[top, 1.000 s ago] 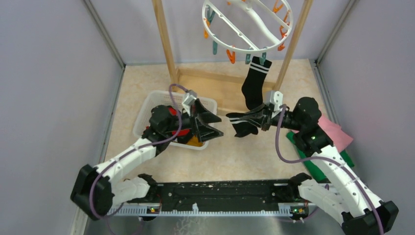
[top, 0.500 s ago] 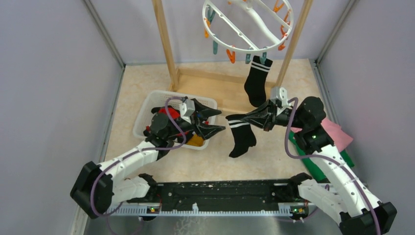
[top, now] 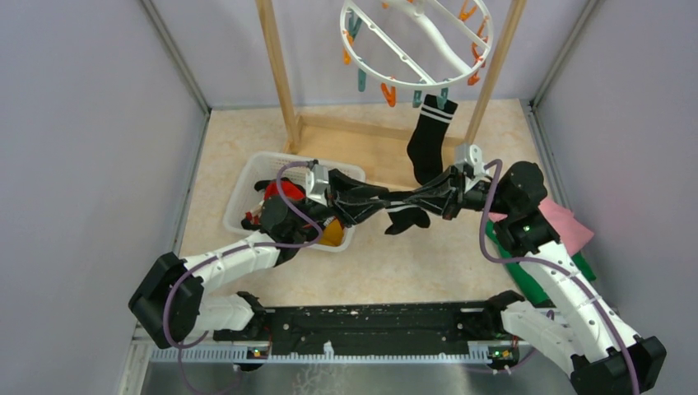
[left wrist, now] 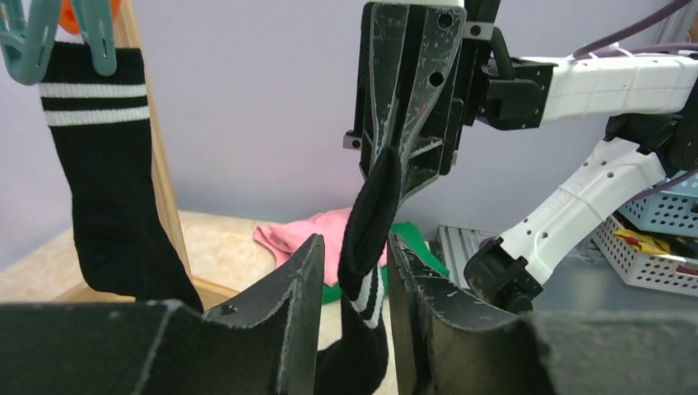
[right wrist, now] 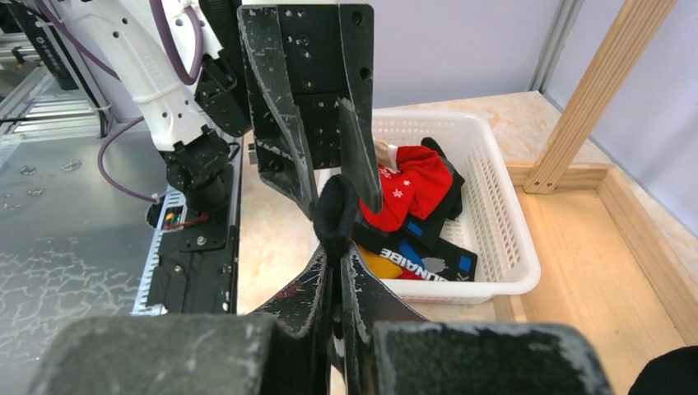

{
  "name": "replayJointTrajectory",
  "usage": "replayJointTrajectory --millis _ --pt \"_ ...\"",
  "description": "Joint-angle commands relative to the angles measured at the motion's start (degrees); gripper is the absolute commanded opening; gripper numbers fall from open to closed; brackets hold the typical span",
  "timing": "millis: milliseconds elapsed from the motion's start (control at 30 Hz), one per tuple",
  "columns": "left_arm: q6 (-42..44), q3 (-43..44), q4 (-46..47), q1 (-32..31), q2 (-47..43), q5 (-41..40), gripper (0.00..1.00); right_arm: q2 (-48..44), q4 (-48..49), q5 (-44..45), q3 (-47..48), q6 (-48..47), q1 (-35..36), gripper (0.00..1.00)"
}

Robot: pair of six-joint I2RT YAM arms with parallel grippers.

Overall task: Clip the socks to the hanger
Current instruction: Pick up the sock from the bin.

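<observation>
The hanger (top: 436, 43) is a white ring with orange and teal pegs, up on the wooden rack. One black sock with white stripes (top: 428, 140) (left wrist: 107, 189) hangs from a teal peg (left wrist: 33, 49). My right gripper (top: 416, 200) (right wrist: 336, 255) is shut on a second black striped sock (top: 403, 217) (right wrist: 336, 210). My left gripper (top: 385, 199) (left wrist: 354, 251) faces it, jaws narrowed on either side of that sock (left wrist: 366, 222), with a gap still showing. More socks, red (right wrist: 407, 185), yellow (top: 332, 236) and black with blue marks, lie in the basket.
The white mesh basket (top: 239, 193) (right wrist: 502, 239) sits under my left arm. The wooden rack frame (top: 276, 66) stands at the back, its base bar on the table. Pink cloth (top: 564, 222) and green cloth (top: 527, 271) lie beside my right arm.
My left gripper has swung right from over the basket to the held sock, and its jaws have narrowed around it. The right gripper keeps its grip; the sock hangs less low.
</observation>
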Motion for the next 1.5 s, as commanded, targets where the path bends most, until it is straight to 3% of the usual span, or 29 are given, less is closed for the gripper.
replayJointTrajectory --millis 0,33,133,200,267,367,400,500,667,967,1100,1467 --pt "-1.95 0.45 7.92 -0.15 -0.12 -1.1 0.39 -0.19 2.15 -0.07 -0.12 0.44 -0.35 0.0" --pt "-2.06 0.41 7.91 -0.15 -0.1 -0.96 0.37 -0.19 2.07 0.07 -0.12 0.45 -0.34 0.0" --pt "-2.11 0.54 7.14 -0.15 0.18 0.3 0.18 -0.19 2.13 0.44 0.05 0.43 -0.34 0.0" --pt "-2.31 0.51 6.86 -0.15 0.42 0.9 0.13 -0.2 2.21 0.63 0.19 0.53 -0.36 0.0" --pt "-2.75 0.25 7.15 -0.17 0.52 1.45 0.16 -0.16 2.3 0.77 0.3 0.7 -0.31 0.0" --pt "-3.5 -0.95 8.01 -0.15 0.08 1.29 0.4 -0.13 2.39 0.99 0.57 0.89 -0.38 0.0" --pt "-3.67 -1.59 8.7 -0.15 -0.25 1.04 0.52 -0.11 2.39 1.09 0.71 0.94 -0.44 0.0" --pt "-3.06 -3.72 9.6 -0.17 -1.3 0.5 0.64 -0.13 2.7 1.1 0.76 1.3 -0.59 0.0" --pt "-2.73 -3.88 8.18 -0.15 -1.14 0.32 0.61 -0.04 3.63 1.04 0.67 2.43 -0.68 0.0" --pt "-5.05 -1.93 13.52 -0.15 1.82 0.23 0.56 0.5 4.27 0.94 1.11 3.59 -0.74 0.0" --pt "-6.07 -1.16 14.57 -0.15 3.37 1.44 0.42 0.73 4.59 1.02 1.12 3.87 -0.75 0.0" --pt "-9.21 -1.26 23.45 -0.15 6.34 -0.1 0.37 0.94 4.5 0.95 0.93 4.06 -0.77 0.0"
